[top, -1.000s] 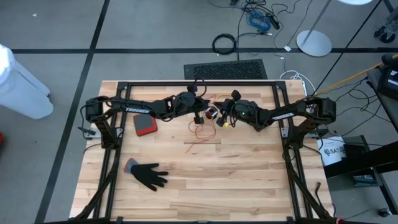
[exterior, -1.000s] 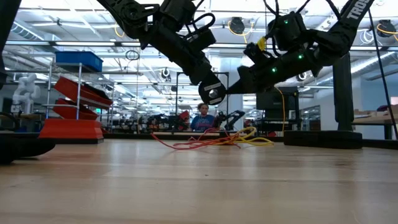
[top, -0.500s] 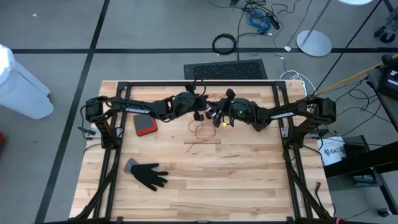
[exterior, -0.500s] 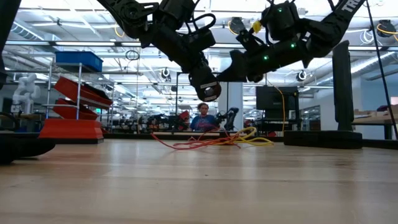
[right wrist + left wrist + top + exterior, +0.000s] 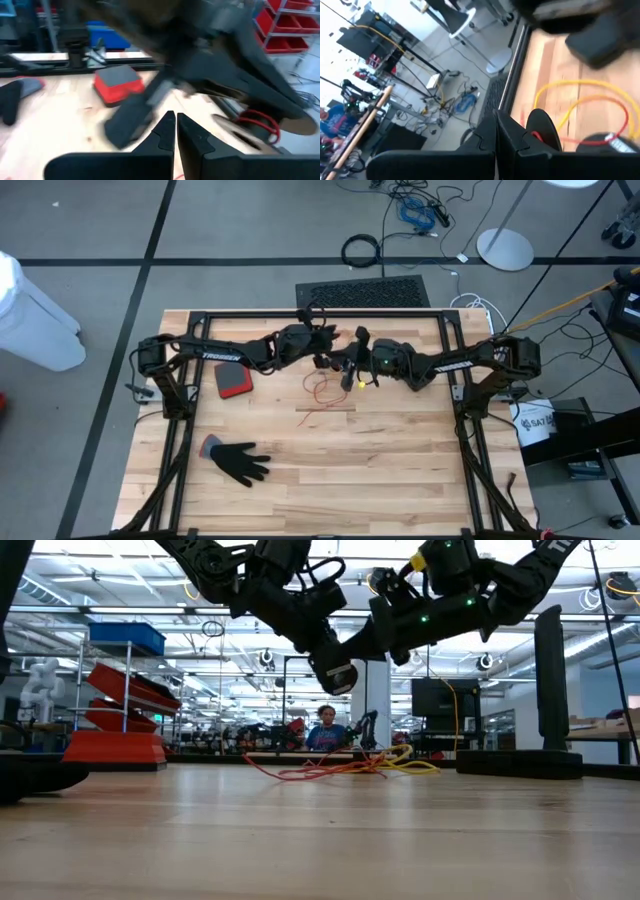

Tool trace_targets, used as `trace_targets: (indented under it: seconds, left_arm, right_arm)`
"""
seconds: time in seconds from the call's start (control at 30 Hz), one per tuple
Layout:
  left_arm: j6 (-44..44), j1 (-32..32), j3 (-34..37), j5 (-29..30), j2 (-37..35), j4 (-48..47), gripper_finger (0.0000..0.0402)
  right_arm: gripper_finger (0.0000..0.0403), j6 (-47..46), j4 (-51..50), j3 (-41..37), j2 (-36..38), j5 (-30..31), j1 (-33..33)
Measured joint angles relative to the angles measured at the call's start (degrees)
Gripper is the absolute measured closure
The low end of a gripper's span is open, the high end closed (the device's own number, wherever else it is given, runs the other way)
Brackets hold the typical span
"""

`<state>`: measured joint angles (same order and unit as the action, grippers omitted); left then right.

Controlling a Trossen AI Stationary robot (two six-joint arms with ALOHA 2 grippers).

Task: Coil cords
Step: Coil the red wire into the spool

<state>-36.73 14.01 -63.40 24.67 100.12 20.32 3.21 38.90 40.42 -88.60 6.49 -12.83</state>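
Note:
An orange-red cord (image 5: 322,390) lies loosely tangled on the table's far middle, with a yellow cord (image 5: 405,758) beside it toward the right. Both grippers hang above them, fingertips nearly facing each other. My left gripper (image 5: 325,361) is shut. Right beside its fingers stands a black round disc (image 5: 545,127) with red cord loops (image 5: 257,122) on it. My right gripper (image 5: 350,368) is also shut, and nothing shows between its fingers (image 5: 165,127). No strand is seen rising from the table to either gripper in the low view. My left gripper has the black disc with the red loops (image 5: 536,135) right against the side of its shut fingers. I cannot tell whether the fingers touch or hold it, because the fingers themselves cover that spot.
A red-and-black pad (image 5: 232,380) lies left of the cords and a black glove (image 5: 238,460) lies near the front left. Black frame rails (image 5: 320,313) run along the table's far and side edges. Bare wood stretches across the near half.
My right gripper has risen and drawn closer to my left gripper, toward the table's left, tipping as it went. My left gripper has stayed in place but turned at the wrist, its end now a little higher. The cords on the table have not moved.

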Motion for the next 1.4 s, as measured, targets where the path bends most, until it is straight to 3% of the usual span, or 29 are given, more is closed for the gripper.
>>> trace_targets:
  seconds: [0.43,0.63,0.73,0.93,1.1,1.27,1.4]
  left_arm:
    - [2.91,-0.14,-0.02,-3.5,0.0,8.25,0.0402]
    - [2.86,-0.1,-0.02,-3.4,0.0,7.63,0.0402]
    - [2.84,-0.12,-0.02,-3.4,0.0,7.61,0.0402]
    - [2.84,-0.12,-0.02,-3.4,0.0,7.28,0.0402]
    - [2.83,-0.12,-0.02,-3.37,0.0,7.09,0.0402]
    - [2.82,-0.12,-0.02,-3.39,0.0,6.93,0.0402]
    - [2.82,-0.15,-0.02,-3.4,0.0,6.98,0.0402]
  right_arm:
    - [0.0399,1.64,-3.32,0.0,0.0,1.43,2.15]
    - [0.0399,4.93,-11.2,-0.07,0.49,15.31,5.35]
    - [0.0391,6.64,-12.88,-0.07,1.66,17.91,6.85]
    - [0.0337,7.91,-19.32,-0.62,4.29,27.75,8.62]
    - [0.0291,4.45,-19.97,-4.97,7.59,31.31,8.81]
    - [0.0283,0.91,-11.27,-12.68,10.42,33.41,9.0]
    - [0.0287,-2.22,2.41,-18.54,10.02,25.73,6.47]
